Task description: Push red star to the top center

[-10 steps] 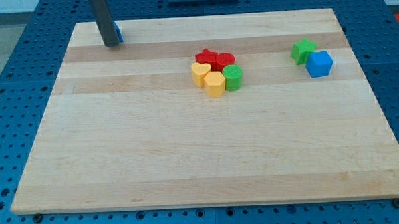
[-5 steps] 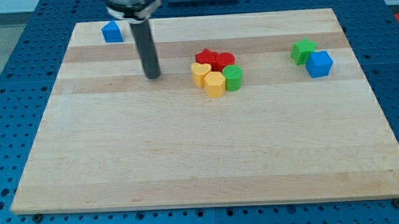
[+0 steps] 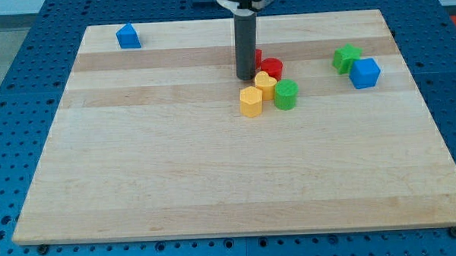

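The red star (image 3: 257, 57) is mostly hidden behind my rod; only a red sliver shows at the rod's right edge. A round red block (image 3: 271, 67) lies just right of it. My tip (image 3: 246, 76) rests on the board at the left side of the cluster, touching or nearly touching the red star. Below the tip sit a yellow heart-like block (image 3: 265, 85), a yellow hexagonal block (image 3: 251, 101) and a green round block (image 3: 286, 94).
A blue block (image 3: 127, 36) sits at the board's top left. A green star (image 3: 346, 58) and a blue cube (image 3: 364, 72) sit at the view's right. The wooden board (image 3: 215, 182) lies on a blue perforated table.
My rod swept right from the top left into the cluster. The red, yellow and green blocks have shifted to the right and spread apart.
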### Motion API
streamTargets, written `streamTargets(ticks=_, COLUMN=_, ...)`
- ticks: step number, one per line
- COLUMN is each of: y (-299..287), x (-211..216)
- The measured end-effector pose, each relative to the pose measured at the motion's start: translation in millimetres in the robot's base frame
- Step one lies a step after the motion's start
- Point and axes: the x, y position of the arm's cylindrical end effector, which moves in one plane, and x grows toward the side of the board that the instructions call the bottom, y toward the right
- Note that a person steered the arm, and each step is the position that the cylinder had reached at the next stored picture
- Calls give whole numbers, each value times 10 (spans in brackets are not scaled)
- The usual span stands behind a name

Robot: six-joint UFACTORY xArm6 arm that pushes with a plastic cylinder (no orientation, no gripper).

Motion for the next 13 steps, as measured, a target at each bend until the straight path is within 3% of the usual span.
streamTargets(ticks=3, y=10, x=-524)
streamTargets(ticks=5, y=10, x=-501)
streamTargets(ticks=6, y=36, x=-241)
streamTargets(ticks=7, y=333, x=-225)
streamTargets(ticks=9, y=528, x=-551)
streamTargets(ticks=13, y=241, x=-945)
